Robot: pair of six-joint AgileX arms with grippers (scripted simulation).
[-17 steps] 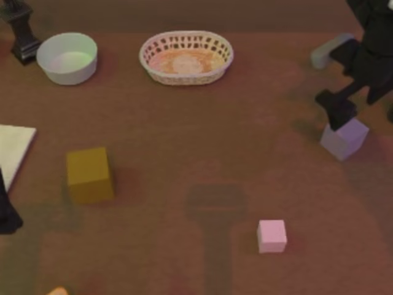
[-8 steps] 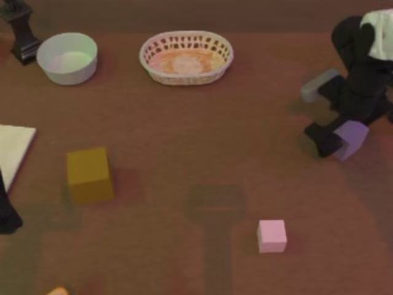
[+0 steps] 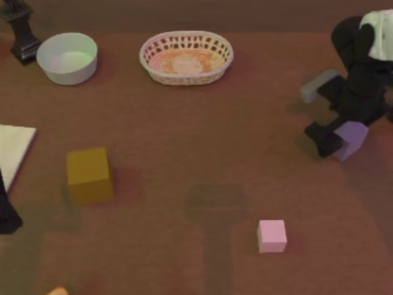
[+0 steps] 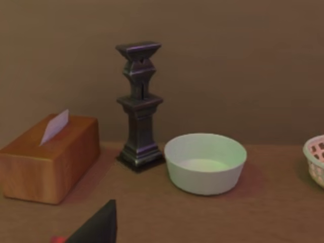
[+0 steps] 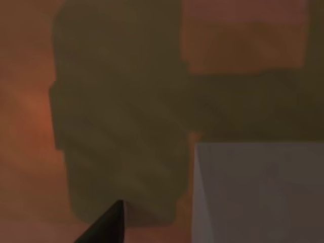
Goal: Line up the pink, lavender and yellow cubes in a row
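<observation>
With the right gripper (image 3: 339,136) down over the lavender cube (image 3: 352,139) at the surface's right side, jaws state indeterminate, verify a centred, square hold before carrying it toward the pink cube (image 3: 272,236).

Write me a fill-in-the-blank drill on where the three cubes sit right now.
1. The right claw is down at the ____ cube.
2. The yellow cube sits on the table's ____ side.
3. The cube nearest the top view's bottom edge is ____.
4. The white bowl stands left of the ____.

Missing: lavender; left; pink; basket
</observation>
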